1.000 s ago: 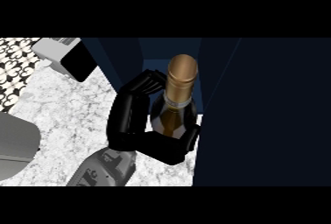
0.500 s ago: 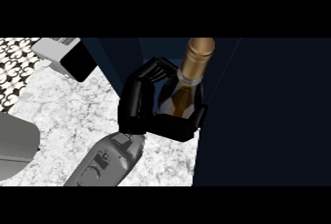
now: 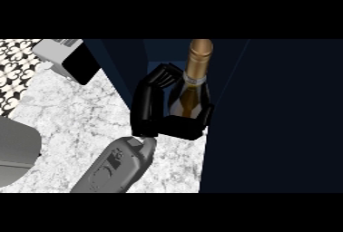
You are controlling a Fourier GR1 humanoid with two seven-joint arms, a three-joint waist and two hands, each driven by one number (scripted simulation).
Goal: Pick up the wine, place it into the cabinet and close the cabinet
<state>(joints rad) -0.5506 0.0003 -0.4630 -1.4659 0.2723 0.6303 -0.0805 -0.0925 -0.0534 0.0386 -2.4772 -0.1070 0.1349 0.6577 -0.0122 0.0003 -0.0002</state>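
The wine bottle (image 3: 189,93), dark glass with a gold foil neck, stands upright in the narrow opening of the dark navy cabinet (image 3: 127,68). My left hand (image 3: 175,127) is shut on it. Its fingers (image 3: 159,78) curl up the bottle's left side, and the thumb presses on the right side low down. The grey forearm (image 3: 117,165) comes in from the lower edge over the counter. The bottle's base is hidden behind the palm. My right hand shows nowhere in the view.
A large dark cabinet panel (image 3: 275,113) fills the right side. The white marble counter (image 3: 74,113) lies at the left, with a grey and black box (image 3: 70,61) at its back and a grey shape (image 3: 13,152) at the left edge.
My left hand has carried the bottle up and to the right, deeper into the cabinet opening. The forearm has stretched further over the counter. Little has shifted in the last half second.
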